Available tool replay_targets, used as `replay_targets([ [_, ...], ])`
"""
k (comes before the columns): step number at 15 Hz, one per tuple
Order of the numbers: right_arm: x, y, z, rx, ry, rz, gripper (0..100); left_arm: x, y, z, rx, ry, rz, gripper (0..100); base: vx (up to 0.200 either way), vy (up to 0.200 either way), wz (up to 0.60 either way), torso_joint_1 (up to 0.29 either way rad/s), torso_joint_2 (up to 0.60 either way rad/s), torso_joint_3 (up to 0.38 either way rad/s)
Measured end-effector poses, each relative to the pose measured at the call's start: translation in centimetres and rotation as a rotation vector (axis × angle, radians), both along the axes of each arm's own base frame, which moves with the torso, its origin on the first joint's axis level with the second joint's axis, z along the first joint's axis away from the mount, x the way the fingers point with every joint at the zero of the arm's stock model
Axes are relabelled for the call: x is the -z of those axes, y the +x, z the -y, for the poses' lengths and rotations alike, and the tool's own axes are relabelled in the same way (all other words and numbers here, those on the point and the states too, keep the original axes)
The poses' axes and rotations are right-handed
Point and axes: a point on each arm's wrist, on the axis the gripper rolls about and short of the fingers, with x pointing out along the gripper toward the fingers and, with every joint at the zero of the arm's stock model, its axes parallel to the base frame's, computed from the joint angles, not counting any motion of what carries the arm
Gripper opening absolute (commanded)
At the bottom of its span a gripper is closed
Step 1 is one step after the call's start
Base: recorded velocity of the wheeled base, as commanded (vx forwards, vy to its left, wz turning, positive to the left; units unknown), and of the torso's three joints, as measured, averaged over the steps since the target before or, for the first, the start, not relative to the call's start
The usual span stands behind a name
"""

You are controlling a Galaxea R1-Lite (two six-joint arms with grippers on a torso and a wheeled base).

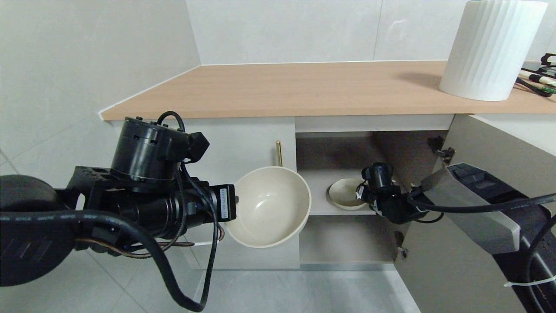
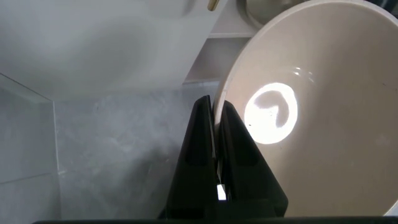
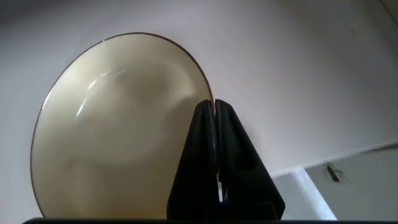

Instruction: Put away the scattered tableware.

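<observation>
The left gripper (image 2: 214,107) is clamped on the rim of a bowl (image 2: 323,81), which is tilted just past its fingertips, in front of a closed door (image 1: 243,139). The right gripper (image 3: 215,107) is pinched shut on the edge of a plate (image 3: 118,118) just ahead of it, at the shelf (image 1: 317,191).

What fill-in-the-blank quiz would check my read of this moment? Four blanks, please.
1. The left gripper is shut on the bowl's ____.
2. The right gripper, inside the cupboard, is shut on a small ____.
3. The cupboard door beside the right arm stands ____.
4. The white ribbed container stands on the ____.

Missing words: rim; plate; open; counter.
</observation>
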Motion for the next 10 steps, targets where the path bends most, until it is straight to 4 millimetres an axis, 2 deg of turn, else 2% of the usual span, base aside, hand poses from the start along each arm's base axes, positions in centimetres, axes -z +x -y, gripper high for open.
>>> replay_targets([
  [3, 0.2, 1.0, 0.0, 0.052, -0.009, 0.034, 0, 0.1, 0.1, 0.0, 0.0, 0.002, -0.003, 0, 0.0, 0.0, 0.0, 0.0, 0.0, 0.0],
  [8, 0.5, 1.4, 0.0, 0.06, -0.009, 0.039, 0, 0.2, 0.1, 0.1, 0.0, 0.003, -0.005, 0, 0.0, 0.0, 0.0, 0.0, 0.0, 0.0],
  [9, 0.6, 1.4, 0.0, 0.061, -0.009, 0.039, 100, 0.2, 0.1, 0.1, 0.0, 0.004, -0.005, 0, 0.0, 0.0, 0.0, 0.0, 0.0, 0.0],
  [10, 0.5, 1.4, 0.0, 0.062, -0.005, 0.043, 100, 0.2, 0.1, 0.1, 0.001, 0.004, -0.007, 0, 0.0, 0.0, 0.0, 0.0, 0.0, 0.0],
])
